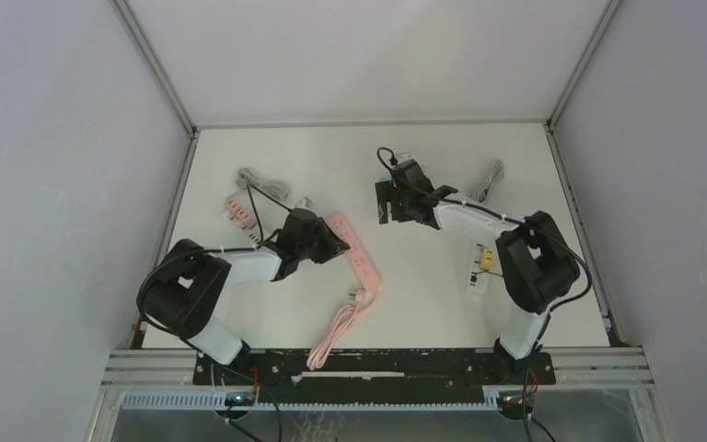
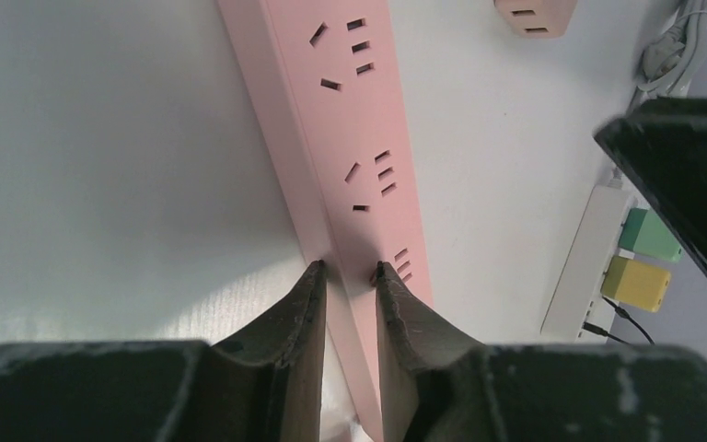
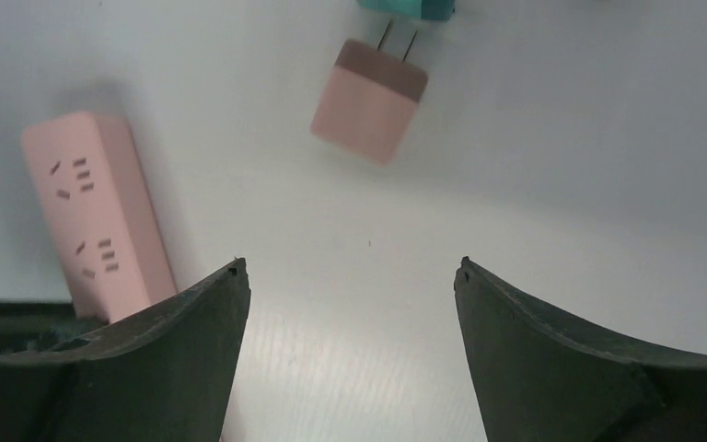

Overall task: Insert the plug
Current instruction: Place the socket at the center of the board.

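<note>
Plug (image 3: 368,106) in pale pink: a squarish block with a darker, brownish band at the end that carries its two flat metal prongs. It lies loose on the white counter (image 3: 562,184), just beyond my right pincer (image 3: 350,267), prongs pointing at a teal block (image 3: 410,7) at the frame's edge. That pincer is spread wide over bare counter. My left pincer (image 2: 348,269) is pressed nearly together, tips down on the pink power strip (image 2: 350,120); I can't tell if it truly pinches it.
</note>
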`<action>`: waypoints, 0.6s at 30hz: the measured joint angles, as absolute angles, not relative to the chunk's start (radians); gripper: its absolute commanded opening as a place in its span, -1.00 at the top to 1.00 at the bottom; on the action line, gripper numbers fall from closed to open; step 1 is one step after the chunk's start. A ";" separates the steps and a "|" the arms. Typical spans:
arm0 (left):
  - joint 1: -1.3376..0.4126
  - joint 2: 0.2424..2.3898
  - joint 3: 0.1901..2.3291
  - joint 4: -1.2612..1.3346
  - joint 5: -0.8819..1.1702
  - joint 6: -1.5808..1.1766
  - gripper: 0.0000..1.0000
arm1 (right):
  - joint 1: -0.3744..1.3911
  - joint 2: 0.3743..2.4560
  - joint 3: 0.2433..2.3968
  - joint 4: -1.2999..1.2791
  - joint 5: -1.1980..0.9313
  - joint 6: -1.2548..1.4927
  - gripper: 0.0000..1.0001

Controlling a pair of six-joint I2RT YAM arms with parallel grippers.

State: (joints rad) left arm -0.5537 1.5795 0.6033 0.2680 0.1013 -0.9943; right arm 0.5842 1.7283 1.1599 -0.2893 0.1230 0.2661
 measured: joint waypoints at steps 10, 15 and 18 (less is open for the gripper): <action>-0.566 1.606 0.606 0.316 0.111 -0.993 0.44 | 0.570 2.002 1.383 -0.262 0.223 0.352 -0.64; -0.582 1.616 0.624 0.308 0.105 -0.975 0.40 | 0.565 2.089 1.471 -0.276 0.270 0.368 -0.47; -0.597 1.626 0.641 0.300 0.104 -0.960 0.37 | 0.559 2.105 1.486 -0.297 0.279 0.371 -0.41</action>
